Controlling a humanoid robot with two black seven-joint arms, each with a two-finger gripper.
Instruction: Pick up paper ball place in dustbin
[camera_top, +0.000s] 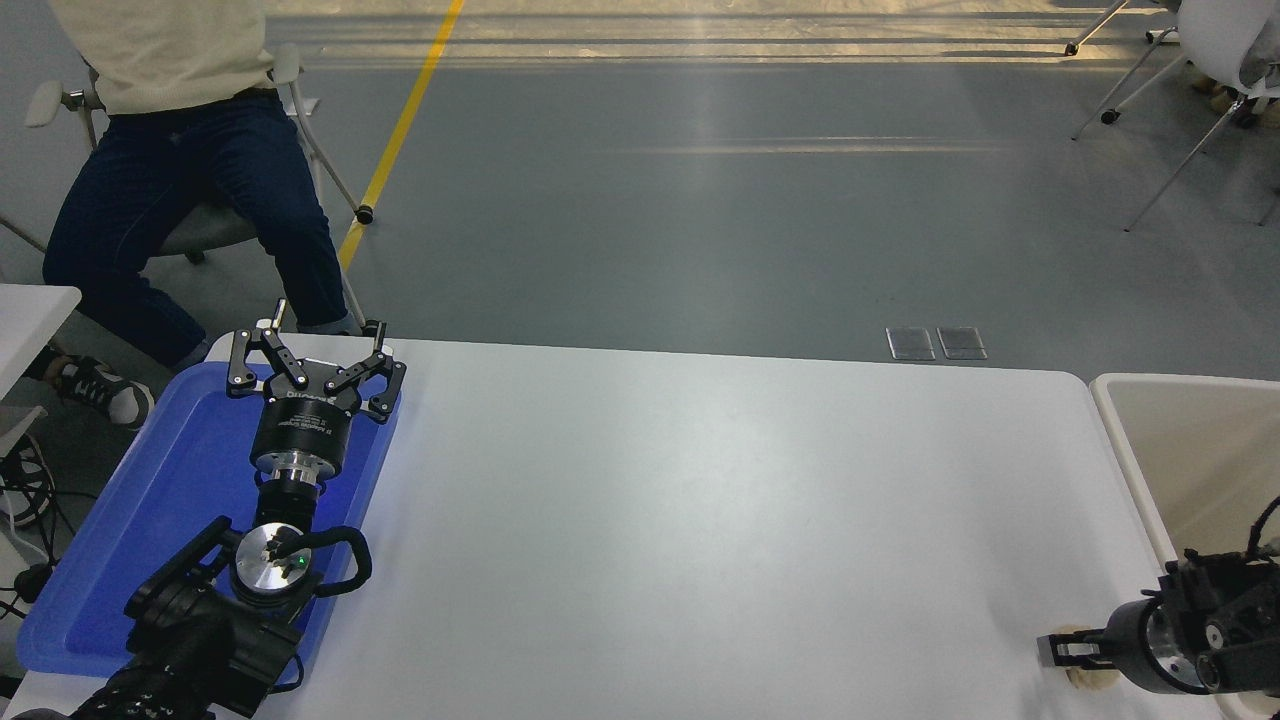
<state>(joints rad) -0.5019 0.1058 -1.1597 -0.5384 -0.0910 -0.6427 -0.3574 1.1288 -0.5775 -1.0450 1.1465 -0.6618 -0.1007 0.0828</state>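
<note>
Paper ball (1088, 676) low at the near right corner of my white table (700, 500), mostly hidden behind my right gripper (1058, 650). That gripper reaches in from the right edge and points left, its black fingers (1052, 652) lying across the front of the tan wad; whether they are pinching it or only resting against it, I cannot tell. Only a small lumpy patch of paper shows under and behind the fingertips. The cream dustbin (1120, 420) stands just beside the table's right edge, and my right arm crosses its near rim on the way to the ball. The ball lies on the table, outside the bin, close to that rim. At the table's far left end my left gripper (318, 355) is parked above a flat blue tray (120, 540), fingers spread wide and holding nothing. Beyond the table's far left corner a person (170, 150) in a pale top and dark jeans sits on a chair (310, 130).
</note>
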